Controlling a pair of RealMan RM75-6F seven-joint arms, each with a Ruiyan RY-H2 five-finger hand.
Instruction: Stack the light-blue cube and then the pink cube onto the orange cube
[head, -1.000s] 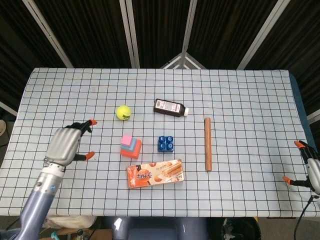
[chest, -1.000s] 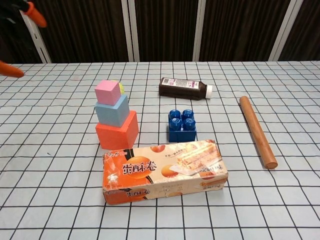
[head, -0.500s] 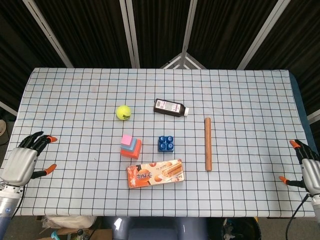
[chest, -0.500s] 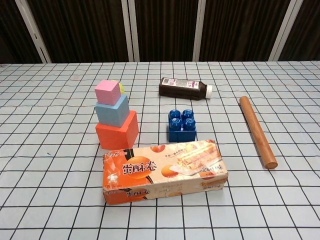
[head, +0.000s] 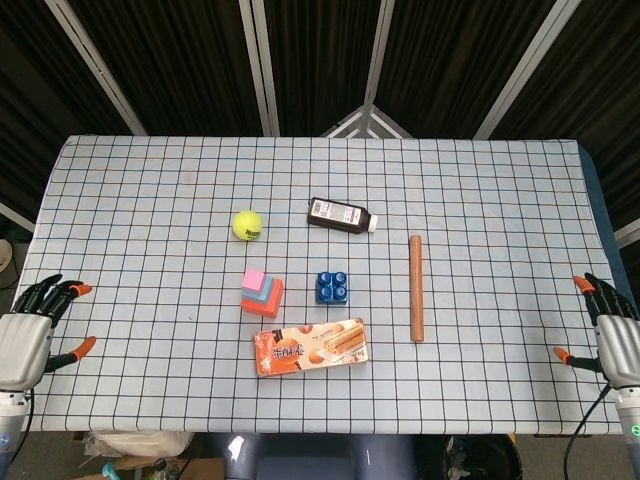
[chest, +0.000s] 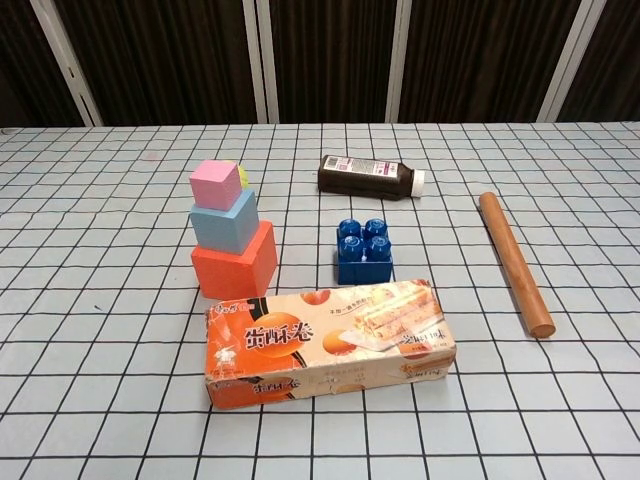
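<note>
The orange cube (chest: 234, 262) sits on the checked table (chest: 100, 180), left of centre, with the blue cube (chest: 225, 221) on top of it and the pink cube (chest: 216, 185) on top of that: 3 cubes in 1 upright stack, each smaller than the one below and each turned a little against the one below. In the head view the stack (head: 261, 291) shows as nested squares.

Just in front of the stack, near the table's front edge, lies a flat snack box (chest: 328, 341), slightly askew. To the right of the stack stands a dark blue brick (chest: 364, 251) with 4 studs. Behind the stack a tennis ball (head: 247, 225) rests on the table; in the chest view only a yellow sliver of it peeks past the pink cube. Further right, a dark bottle (chest: 368, 177) lies on its side, white cap pointing right. A wooden rod (chest: 514, 262) lies well to the right, running front to back.

Both hands show only in the head view, at the table's front corners and well apart from everything. The left hand (head: 25, 340) holds nothing, fingers spread. The right hand (head: 612, 335) also holds nothing, fingers apart.
</note>
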